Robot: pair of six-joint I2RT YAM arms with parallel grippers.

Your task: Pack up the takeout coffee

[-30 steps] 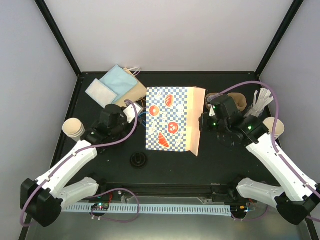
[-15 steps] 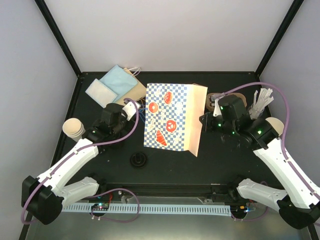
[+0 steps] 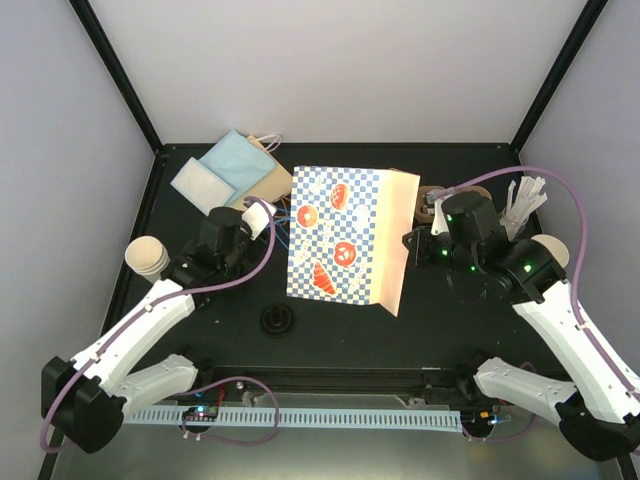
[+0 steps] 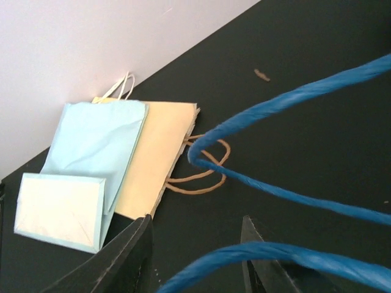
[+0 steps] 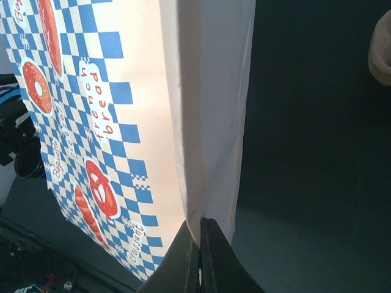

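Observation:
The blue-checked paper bag [image 3: 340,240] lies in the middle of the table, its right side raised. My right gripper [image 3: 408,245] is shut on that side's paper edge [image 5: 211,152], its fingertips [image 5: 201,221] pressed together on the fold. My left gripper [image 3: 266,220] is at the bag's left end. Its jaws [image 4: 197,220] stand apart, with a blue twisted handle [image 4: 275,251] running between them, not clamped. Stacked cream-tan cups [image 3: 148,257] stand at the left and one cup [image 3: 553,250] at the right. A black lid [image 3: 277,320] lies near the front. The brown tray [image 3: 430,200] is mostly hidden behind my right arm.
Flat light-blue and tan paper bags [image 3: 232,172] lie at the back left, and the left wrist view shows the tan bag [image 4: 160,146] with its brown string handles. White stir sticks [image 3: 525,200] stand at the back right. Black frame posts mark the back corners.
My right gripper has pulled the bag's right edge up and to the right, so the bag stands more open. My left jaws still stand apart around the blue handle.

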